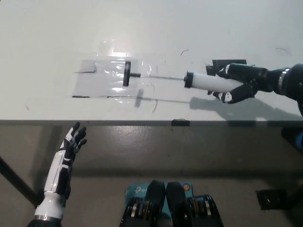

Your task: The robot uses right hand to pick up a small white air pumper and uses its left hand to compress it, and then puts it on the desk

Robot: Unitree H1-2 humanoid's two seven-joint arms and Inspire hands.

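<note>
Spanning the upper half of the head view, the white desk (57, 47) carries a clear plastic sheet (111, 78) well to the left of the right hand (239, 82). That black right hand is clamped around the white barrel of the air pumper (208, 82), holding it level above the desk, casting a shadow below. From the barrel, the thin rod reaches left to a black T-handle (127, 73) over the sheet. The white left hand (71, 144) hangs below the desk edge, fingers spread, holding nothing.
</note>
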